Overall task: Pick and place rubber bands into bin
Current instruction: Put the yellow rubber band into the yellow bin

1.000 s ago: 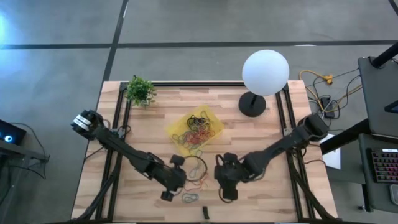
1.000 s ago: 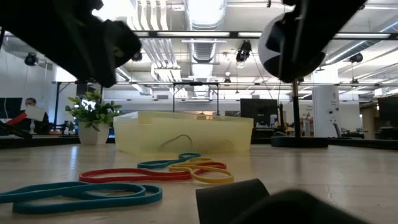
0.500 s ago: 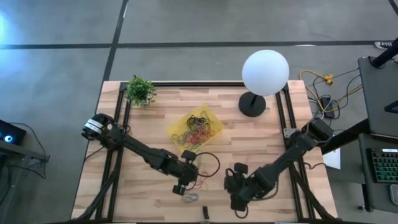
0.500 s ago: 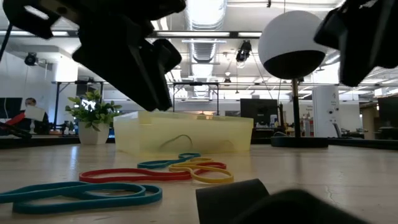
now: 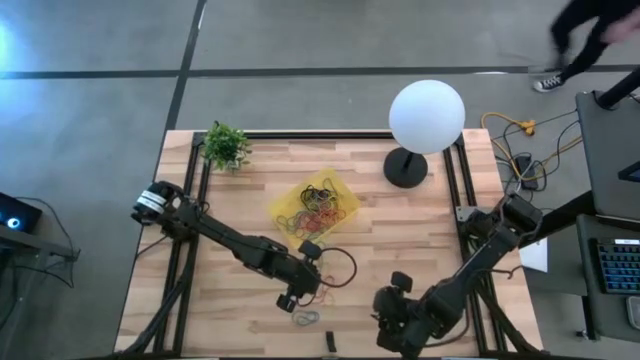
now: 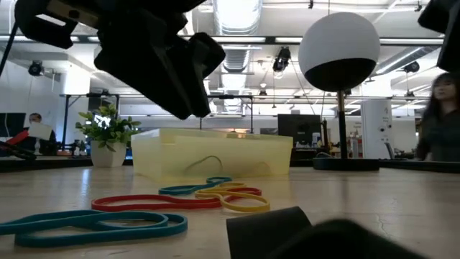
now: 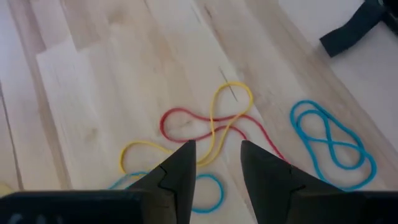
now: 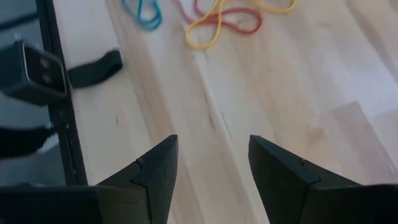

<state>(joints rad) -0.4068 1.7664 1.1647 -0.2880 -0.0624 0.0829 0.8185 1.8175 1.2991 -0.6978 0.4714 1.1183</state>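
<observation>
Loose rubber bands lie flat on the wood: red, yellow and blue loops, also in the low view. A big black cable loop is on my left arm. The yellow bin stands farther back with many bands inside. My left gripper hovers open right over the red and yellow loops, touching none. My right gripper is open near the table's near edge, well right of the bands.
A white lamp globe on a black round base stands at the far right, and a small plant at the far left. A dark oblong piece lies near the front edge. A person passes beyond the table.
My right gripper has drawn back from beside the loose bands toward the table's near edge and to the right. My left gripper has moved right and a little toward the far edge, ending over the red and yellow loops. A person has walked into view behind the table.
</observation>
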